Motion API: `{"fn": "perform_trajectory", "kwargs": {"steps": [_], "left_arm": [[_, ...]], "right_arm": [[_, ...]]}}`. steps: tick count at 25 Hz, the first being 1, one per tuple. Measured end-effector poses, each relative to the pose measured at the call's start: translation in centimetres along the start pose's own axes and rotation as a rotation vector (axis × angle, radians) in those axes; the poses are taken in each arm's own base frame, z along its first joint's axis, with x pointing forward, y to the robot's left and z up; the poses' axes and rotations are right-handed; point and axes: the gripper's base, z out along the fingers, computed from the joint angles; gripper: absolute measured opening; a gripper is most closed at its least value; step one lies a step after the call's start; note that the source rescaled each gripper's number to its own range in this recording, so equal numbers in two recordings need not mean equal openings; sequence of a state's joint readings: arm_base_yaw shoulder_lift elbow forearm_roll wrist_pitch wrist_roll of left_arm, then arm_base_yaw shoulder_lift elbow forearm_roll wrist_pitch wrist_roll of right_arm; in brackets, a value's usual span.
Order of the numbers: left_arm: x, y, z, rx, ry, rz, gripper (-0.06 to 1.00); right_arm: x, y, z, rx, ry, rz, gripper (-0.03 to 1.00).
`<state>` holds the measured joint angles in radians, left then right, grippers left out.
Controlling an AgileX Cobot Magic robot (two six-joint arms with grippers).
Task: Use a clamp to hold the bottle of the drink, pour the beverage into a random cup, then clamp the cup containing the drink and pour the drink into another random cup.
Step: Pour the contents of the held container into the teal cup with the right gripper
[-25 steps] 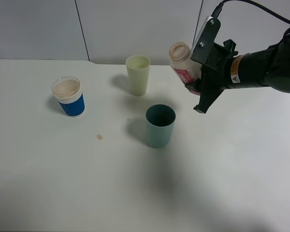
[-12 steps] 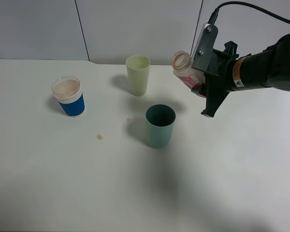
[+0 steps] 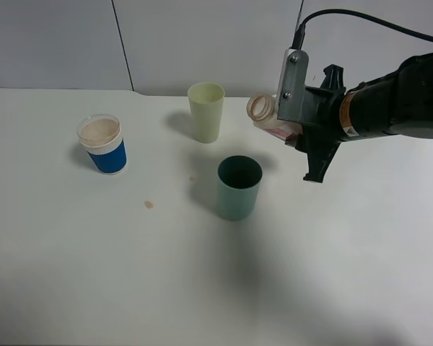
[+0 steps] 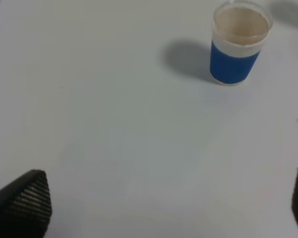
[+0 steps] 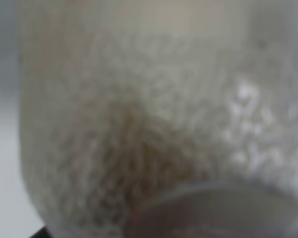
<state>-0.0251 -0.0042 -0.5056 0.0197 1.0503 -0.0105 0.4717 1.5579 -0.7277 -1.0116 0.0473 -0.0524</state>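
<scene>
My right gripper (image 3: pixel 297 121) is shut on the bottle of the drink (image 3: pixel 268 115), a whitish bottle with a red-pink label. It hangs in the air, tipped almost onto its side, open mouth pointing left. The mouth is above and just behind a dark teal cup (image 3: pixel 239 188). I see no stream of liquid. In the right wrist view the bottle (image 5: pixel 139 124) fills the picture, blurred. The blue-and-white cup (image 3: pixel 102 145) with a brownish inside stands at the left. It also shows in the left wrist view (image 4: pixel 237 43), well beyond my open, empty left gripper (image 4: pixel 164 208).
A pale yellow-green cup (image 3: pixel 206 111) stands upright behind the teal cup, left of the bottle's mouth. A small brown spot (image 3: pixel 149 205) marks the white table (image 3: pixel 94 274) between the blue cup and the teal cup. The left arm is outside the high view.
The right wrist has rolled. The bottle has tipped from steeply slanted to nearly level, and its mouth has moved left and down toward the teal cup. The cups have not moved.
</scene>
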Motion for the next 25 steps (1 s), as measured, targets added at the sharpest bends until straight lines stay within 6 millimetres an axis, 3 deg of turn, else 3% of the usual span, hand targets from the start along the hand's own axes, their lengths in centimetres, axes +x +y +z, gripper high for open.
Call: {"fn": "perform_trajectory", "kwargs": {"steps": [25], "left_arm": [[0.0, 0.0, 0.0, 0.0, 0.0, 0.0, 0.94]], "right_arm": [[-0.7, 1.5, -0.3, -0.047, 0.147, -0.217, 0.02]]}}
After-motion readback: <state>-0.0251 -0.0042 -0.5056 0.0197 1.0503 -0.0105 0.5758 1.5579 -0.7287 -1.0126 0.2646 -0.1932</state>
